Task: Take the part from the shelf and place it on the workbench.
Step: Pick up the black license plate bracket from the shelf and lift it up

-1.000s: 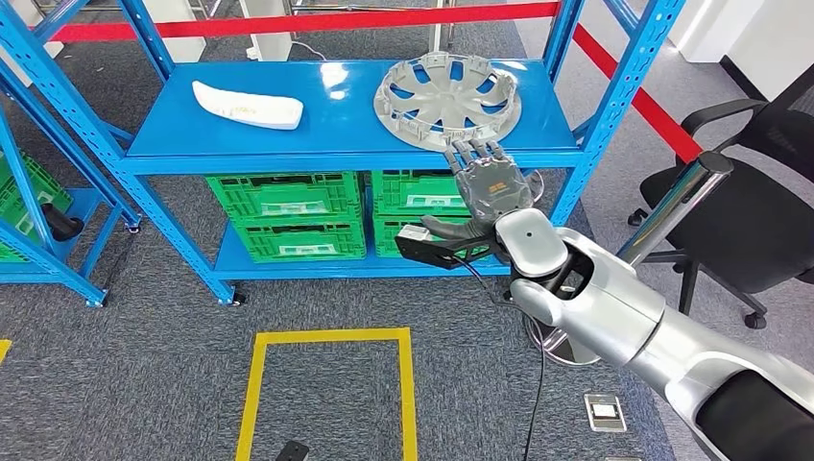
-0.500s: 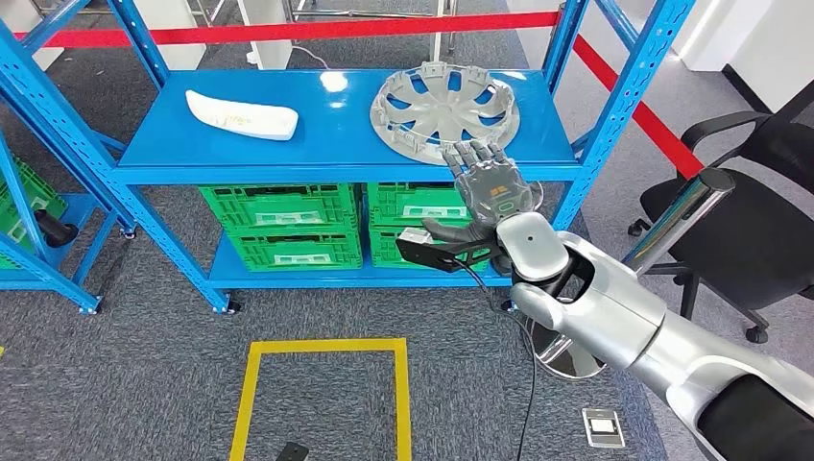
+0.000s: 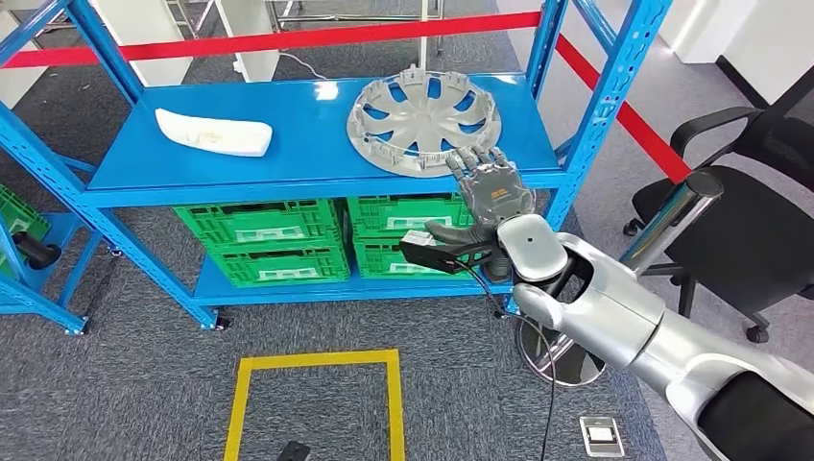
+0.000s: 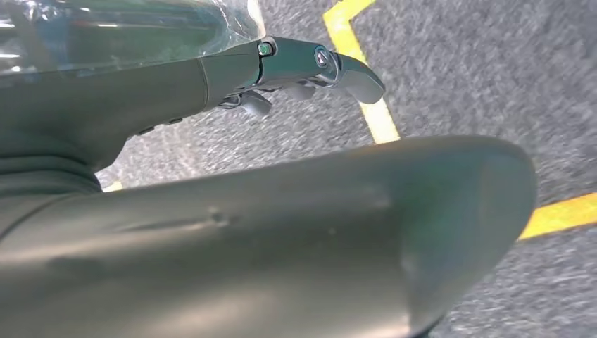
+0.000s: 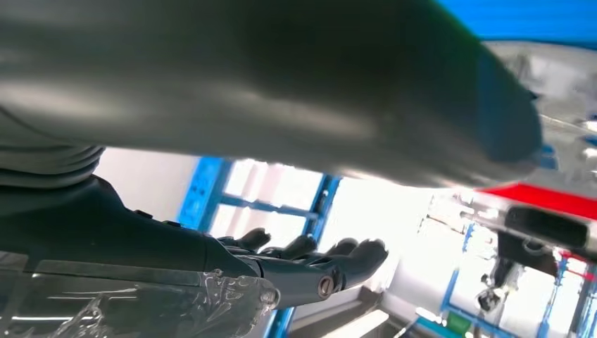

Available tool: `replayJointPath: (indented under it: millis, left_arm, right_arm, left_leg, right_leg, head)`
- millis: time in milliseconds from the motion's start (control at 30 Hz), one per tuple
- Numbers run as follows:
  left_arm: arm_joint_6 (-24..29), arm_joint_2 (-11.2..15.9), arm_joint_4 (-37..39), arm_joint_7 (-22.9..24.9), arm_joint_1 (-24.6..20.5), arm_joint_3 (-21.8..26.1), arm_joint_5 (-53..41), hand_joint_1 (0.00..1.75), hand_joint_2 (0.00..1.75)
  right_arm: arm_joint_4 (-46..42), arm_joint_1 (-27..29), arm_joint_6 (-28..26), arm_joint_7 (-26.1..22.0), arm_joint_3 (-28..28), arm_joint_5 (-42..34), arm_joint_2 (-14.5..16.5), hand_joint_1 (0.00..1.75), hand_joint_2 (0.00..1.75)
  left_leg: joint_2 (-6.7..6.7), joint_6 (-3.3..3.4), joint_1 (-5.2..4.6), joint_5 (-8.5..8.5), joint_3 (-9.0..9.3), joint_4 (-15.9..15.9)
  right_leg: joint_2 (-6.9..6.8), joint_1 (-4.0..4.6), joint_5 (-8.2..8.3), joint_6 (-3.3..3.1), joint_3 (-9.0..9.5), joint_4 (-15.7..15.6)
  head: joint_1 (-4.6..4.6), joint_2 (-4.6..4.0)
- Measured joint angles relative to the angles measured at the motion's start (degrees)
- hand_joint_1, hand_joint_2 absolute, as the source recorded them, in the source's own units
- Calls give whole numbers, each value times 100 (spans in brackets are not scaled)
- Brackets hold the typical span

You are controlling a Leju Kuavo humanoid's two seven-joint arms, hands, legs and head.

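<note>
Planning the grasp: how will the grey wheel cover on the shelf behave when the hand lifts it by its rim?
The wheel cover looks like thin moulded plastic with open spokes, so probably light and fairly stiff, though the rim may flex. It is wide and lies flat on the shelf, so it may swing or slide when the right hand pulls one edge.

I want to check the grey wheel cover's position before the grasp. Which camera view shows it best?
The head view: the whole grey wheel cover lies on the blue shelf, with the right robot hand just at its near edge. The right wrist view catches only a blurred pale sliver beyond the thumb. The left wrist view faces the carpet.
</note>
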Motion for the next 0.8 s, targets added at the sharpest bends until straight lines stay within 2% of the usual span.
replayJointPath:
  millis: [67,100,167,200,300,333,367,433,467,500,567,633,667,700,733,800]
  left_arm:
    - [0,1,2,0,-1,1,-4,0,0]
    - [0,-4,2,1,-8,1,-7,0,0]
    - [5,-6,3,-2,-28,8,-10,0,0]
    - [9,-7,4,-3,-34,11,-10,0,0]
    - [5,-19,7,-6,-5,16,-10,0,0]
    - [3,-25,8,-6,17,16,-10,0,0]
    - [3,-29,9,-6,37,16,-11,0,0]
    - [4,-42,10,-6,56,16,-20,0,0]
    - [4,-47,10,-6,54,17,-26,0,0]
    - [4,-56,10,-6,49,17,-34,0,0]
    - [2,-68,10,-3,45,18,-45,0,0]
    - [2,-82,10,-1,29,17,-49,0,0]
    - [3,-86,10,-1,15,16,-51,0,0]
    - [4,-88,10,-1,-7,17,-52,0,0]
    - [5,-87,10,0,-21,18,-54,0,0]
    - [6,-88,10,1,-22,19,-55,0,0]
  right_arm:
    - [4,-7,-3,0,4,-19,1,0,0]
    - [3,-7,-6,1,-2,-25,0,0,0]
    - [1,-34,-17,4,-25,-26,-10,0,0]
    - [1,-51,-24,8,-31,-27,-15,0,0]
    - [14,-5,-24,13,-4,-37,-24,0,0]
    - [24,31,-20,13,9,-41,-27,0,0]
    - [33,56,-19,13,18,-43,-30,0,0]
    - [48,70,-20,15,25,-44,-32,0,0]
    - [55,71,-20,16,28,-44,-34,0,0]
    - [61,69,-19,17,34,-44,-38,0,0]
    - [71,67,-20,19,43,-48,-42,0,0]
    - [74,55,-27,21,26,-50,-51,0,0]
    - [75,45,-32,21,16,-50,-55,0,0]
    - [79,35,-37,21,11,-50,-59,0,0]
    - [86,31,-39,21,19,-50,-59,0,0]
    - [112,55,-39,20,52,-51,-59,0,0]
  left_leg:
    - [4,68,-54,-7,78,-124]
    - [8,96,-47,-48,149,-240]
    - [5,100,-1,-190,354,-554]
    - [0,94,31,-255,454,-683]
    - [-6,68,83,-376,594,-752]
    - [-8,51,100,-424,649,-751]
    - [-10,29,117,-476,712,-749]
    - [-12,-28,157,-595,855,-740]
    - [-13,-62,173,-644,910,-740]
    - [-12,-104,184,-684,933,-738]
    - [-8,-179,188,-722,931,-742]
    - [-1,-254,183,-767,953,-755]
    - [2,-281,181,-797,957,-719]
    - [4,-302,180,-860,892,-553]
    - [4,-307,179,-950,754,-270]
    - [4,-299,170,-1170,364,437]
  right_leg:
    - [4,-20,-1,71,40,-53]
    - [-2,-30,7,106,43,-67]
    - [-30,-28,-7,166,-44,66]
    - [-42,-31,-68,198,-174,268]
    - [-59,-75,-322,315,-822,1172]
    - [-62,-93,-285,346,-993,1306]
    - [-67,-109,-118,365,-1077,1238]
    - [-79,-127,456,378,-1030,653]
    - [-83,-111,683,366,-988,380]
    - [-87,-86,787,332,-934,163]
    - [-84,-35,753,219,-912,59]
    - [-74,-49,691,113,-859,17]
    - [-72,-65,667,83,-813,-10]
    - [-68,-83,648,47,-745,-46]
    - [-68,-91,627,21,-674,-81]
    - [-68,-86,566,-15,-547,-118]
  head:
    - [-2,0]
    - [-11,0]
    - [10,0]
    - [22,0]
    - [51,0]
    - [60,0]
    - [65,0]
    - [72,0]
    - [69,0]
    - [71,0]
    - [80,0]
    - [91,0]
    - [90,0]
    - [70,0]
    - [49,0]
    - [6,0]
